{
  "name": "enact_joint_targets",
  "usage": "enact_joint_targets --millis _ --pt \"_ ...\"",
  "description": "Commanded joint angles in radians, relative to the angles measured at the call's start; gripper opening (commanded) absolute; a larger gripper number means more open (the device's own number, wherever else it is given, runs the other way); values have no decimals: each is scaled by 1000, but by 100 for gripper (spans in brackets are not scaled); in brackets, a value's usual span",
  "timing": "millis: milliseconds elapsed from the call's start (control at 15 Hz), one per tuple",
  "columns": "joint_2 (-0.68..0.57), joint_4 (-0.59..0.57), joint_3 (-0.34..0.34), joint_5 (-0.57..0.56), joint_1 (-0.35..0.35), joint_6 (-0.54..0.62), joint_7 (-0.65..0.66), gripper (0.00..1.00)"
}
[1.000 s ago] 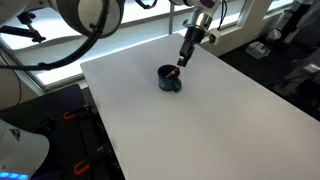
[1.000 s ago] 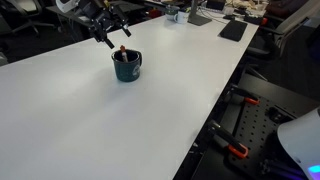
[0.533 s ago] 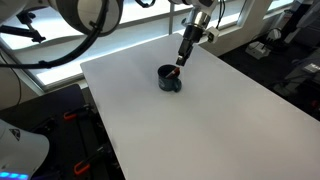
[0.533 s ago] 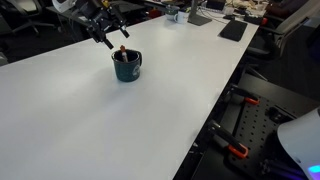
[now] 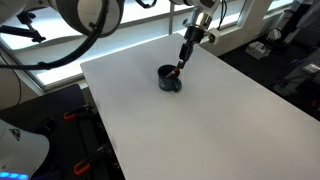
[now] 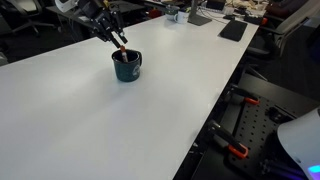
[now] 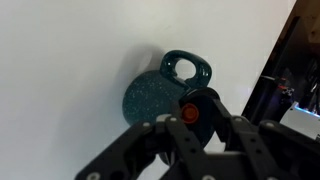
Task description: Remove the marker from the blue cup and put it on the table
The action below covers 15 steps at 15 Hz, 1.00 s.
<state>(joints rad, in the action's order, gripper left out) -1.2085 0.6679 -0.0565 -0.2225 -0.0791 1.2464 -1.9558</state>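
Observation:
The blue cup [image 5: 168,79] [image 6: 127,67] stands upright on the white table [image 5: 205,125] [image 6: 90,125], with its handle [image 7: 188,68] seen from above in the wrist view. The marker [image 5: 179,68] [image 6: 122,46] sticks up out of the cup, leaning, and its red end [image 7: 190,111] faces the wrist camera. My gripper [image 5: 182,61] [image 6: 119,41] [image 7: 191,113] hangs just over the cup's rim, its dark fingers [image 7: 222,122] part open around the marker's top. The marker's lower part is hidden inside the cup.
The cup sits near the table's far edge, next to the window side [image 5: 130,25]. A dark flat object [image 6: 232,30] and small items lie at the table's distant end. Equipment with orange clamps [image 6: 238,152] stands on the floor beside the table.
The fingers were spread wide around the marker's top and have now closed in on it. The arm, cup and marker have stayed where they were.

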Motion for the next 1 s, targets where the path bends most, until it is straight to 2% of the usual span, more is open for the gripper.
enact_joint_targets --millis 0,67,133,467,933 --pt "24 31 -4 16 6 3 35 47" --pt "25 32 -5 19 7 2 40 50" --pt "27 34 -4 20 8 0 46 66" --pt "34 49 -10 36 9 3 81 99" --pt "37 73 -12 63 13 11 132 100"
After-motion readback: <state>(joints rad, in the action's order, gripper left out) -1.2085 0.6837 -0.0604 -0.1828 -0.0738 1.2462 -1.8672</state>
